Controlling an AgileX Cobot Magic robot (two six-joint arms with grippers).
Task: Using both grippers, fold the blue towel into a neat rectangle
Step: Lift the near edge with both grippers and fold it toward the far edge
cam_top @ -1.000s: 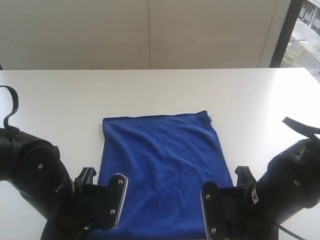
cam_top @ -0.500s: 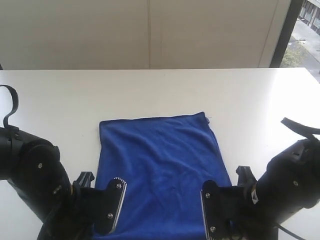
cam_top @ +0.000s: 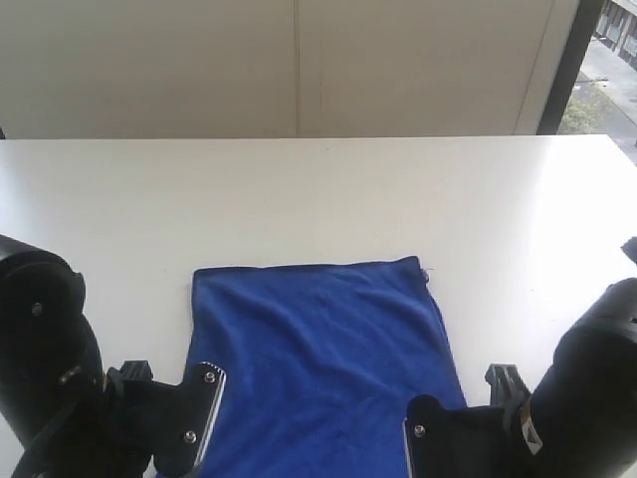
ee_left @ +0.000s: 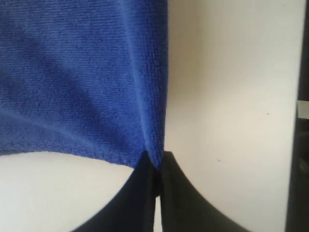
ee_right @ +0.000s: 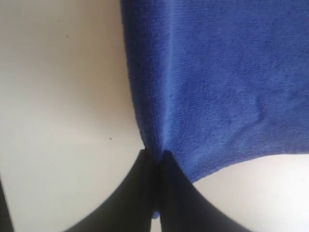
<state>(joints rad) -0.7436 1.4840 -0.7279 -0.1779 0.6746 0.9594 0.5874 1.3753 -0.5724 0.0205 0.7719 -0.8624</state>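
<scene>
The blue towel (cam_top: 320,354) lies flat on the white table (cam_top: 318,189), its far hem square to me and its near end running under the two arms. My left gripper (cam_top: 189,430) is at the towel's near left corner. In the left wrist view the left gripper (ee_left: 157,162) is shut on that corner of the blue towel (ee_left: 82,82). My right gripper (cam_top: 426,450) is at the near right corner. In the right wrist view the right gripper (ee_right: 155,157) pinches that corner of the blue towel (ee_right: 222,82), the cloth pulled taut from it.
A pale wall (cam_top: 299,70) rises behind the table's far edge. A dark window frame (cam_top: 567,65) stands at the far right. Bare tabletop surrounds the towel on the left, the right and beyond.
Both grippers have shut on the towel's near corners and drawn back toward the near edge. The towel slid with them, its far hem now nearer.
</scene>
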